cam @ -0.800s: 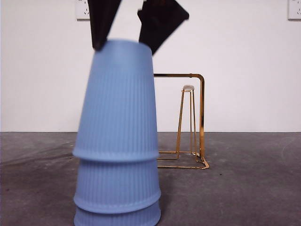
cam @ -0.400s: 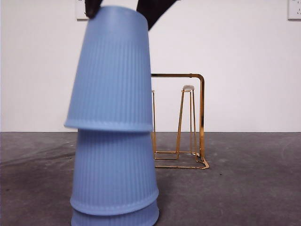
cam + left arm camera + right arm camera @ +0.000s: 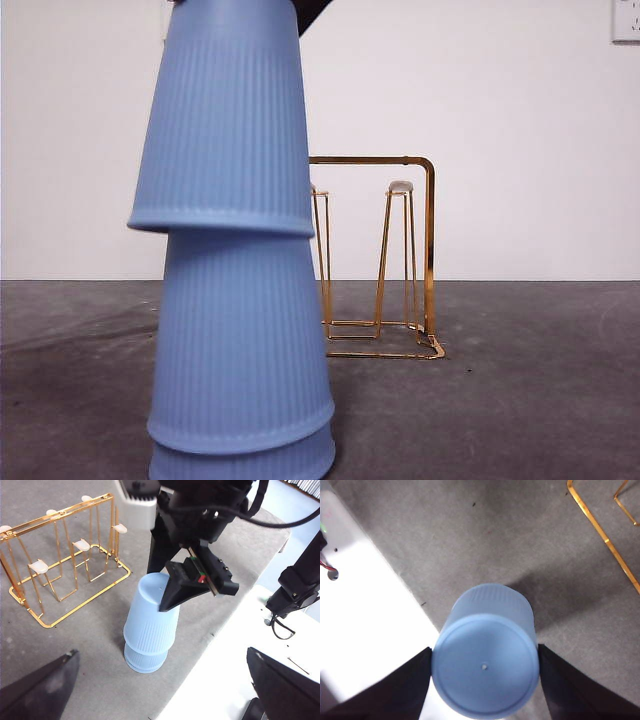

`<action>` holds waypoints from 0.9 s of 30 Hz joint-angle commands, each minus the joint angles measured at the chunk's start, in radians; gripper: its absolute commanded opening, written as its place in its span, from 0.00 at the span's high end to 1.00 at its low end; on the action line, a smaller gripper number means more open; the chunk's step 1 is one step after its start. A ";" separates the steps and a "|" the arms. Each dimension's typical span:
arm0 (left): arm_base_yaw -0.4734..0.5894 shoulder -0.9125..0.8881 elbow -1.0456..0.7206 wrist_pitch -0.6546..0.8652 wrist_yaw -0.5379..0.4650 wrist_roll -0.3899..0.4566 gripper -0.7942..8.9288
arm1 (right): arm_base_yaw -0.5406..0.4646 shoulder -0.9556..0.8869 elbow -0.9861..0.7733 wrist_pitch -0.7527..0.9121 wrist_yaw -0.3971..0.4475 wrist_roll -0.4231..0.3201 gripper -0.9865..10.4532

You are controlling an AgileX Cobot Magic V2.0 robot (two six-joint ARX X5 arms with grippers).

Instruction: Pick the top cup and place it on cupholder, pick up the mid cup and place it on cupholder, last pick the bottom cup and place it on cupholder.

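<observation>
Standing nearest in the front view, a stack of blue ribbed cups, upside down on the grey surface (image 3: 520, 400): bottom cup (image 3: 242, 462) showing only as a rim, mid cup (image 3: 240, 345) nested over it. Riding partly raised above those two, the top cup (image 3: 222, 115), tilted slightly, its rim well up the mid cup's side but still overlapping it. Clamping that top cup near its closed end, the right gripper (image 3: 485, 655), one black jaw pressing on each side in the right wrist view, the cup's flat base facing the camera. Appearing in the left wrist view as a dark arm reaching down onto the stack, the same right gripper. Waiting off to the side, the left gripper (image 3: 160, 690), jaws spread wide apart and holding nothing. Sitting farther back on the surface, clear of the stack, the gold wire cupholder (image 3: 405, 260), upright, carrying no cups on its pegs.
</observation>
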 commanded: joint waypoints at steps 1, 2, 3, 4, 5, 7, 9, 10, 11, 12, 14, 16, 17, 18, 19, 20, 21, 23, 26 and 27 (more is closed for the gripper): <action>-0.008 -0.003 0.021 0.006 -0.002 0.000 0.37 | 0.022 0.018 0.039 -0.072 -0.002 0.032 0.70; -0.008 -0.003 0.021 0.007 -0.002 0.001 0.37 | 0.025 0.018 0.045 -0.073 -0.002 0.033 0.70; -0.008 -0.003 0.021 0.006 -0.002 0.002 0.37 | 0.027 0.017 0.051 -0.074 -0.003 0.035 0.70; -0.009 -0.003 0.021 0.006 -0.002 0.002 0.37 | 0.028 0.016 0.060 -0.074 -0.002 0.038 0.70; -0.010 -0.003 0.021 0.006 -0.002 0.003 0.37 | 0.028 0.014 0.070 -0.075 -0.002 0.040 0.70; -0.011 -0.003 0.021 0.006 -0.003 0.003 0.37 | 0.029 0.011 0.085 -0.076 -0.003 0.042 0.70; -0.016 -0.003 0.021 0.006 -0.003 0.003 0.37 | 0.029 0.003 0.095 -0.076 -0.002 0.053 0.70; -0.017 -0.003 0.021 0.006 -0.003 0.003 0.37 | 0.029 0.000 0.098 -0.076 -0.003 0.055 0.70; -0.018 -0.003 0.021 0.006 -0.003 0.003 0.37 | 0.029 -0.007 0.098 -0.076 -0.003 0.056 0.70; -0.018 -0.003 0.021 0.006 -0.003 0.003 0.37 | 0.029 -0.012 0.098 -0.077 -0.002 0.060 0.70; -0.018 -0.003 0.021 0.006 -0.003 0.003 0.37 | 0.029 -0.023 0.098 -0.077 -0.002 0.065 0.70; -0.018 -0.003 0.021 0.006 -0.003 0.003 0.37 | 0.029 -0.031 0.098 -0.077 -0.002 0.066 0.70; -0.018 -0.003 0.021 0.006 -0.003 0.003 0.37 | 0.029 -0.036 0.098 -0.077 -0.002 0.068 0.70; -0.018 -0.003 0.021 0.007 -0.003 0.003 0.37 | 0.029 -0.041 0.098 -0.078 -0.002 0.069 0.70; -0.018 -0.003 0.021 0.007 -0.003 0.003 0.37 | 0.029 -0.047 0.098 -0.078 -0.002 0.070 0.70; -0.018 -0.003 0.021 0.007 -0.003 0.003 0.37 | 0.029 -0.051 0.098 -0.078 -0.002 0.071 0.70; -0.018 -0.003 0.021 0.007 -0.003 0.003 0.37 | 0.029 -0.060 0.098 -0.079 -0.002 0.071 0.70; -0.018 -0.003 0.021 0.007 -0.003 0.003 0.37 | 0.028 -0.076 0.098 -0.079 -0.002 0.077 0.70; -0.018 -0.003 0.021 0.007 -0.003 0.003 0.37 | 0.022 -0.109 0.098 -0.079 0.000 0.079 0.70; -0.018 -0.003 0.021 0.007 -0.003 0.003 0.37 | 0.019 -0.122 0.098 -0.079 0.005 0.081 0.70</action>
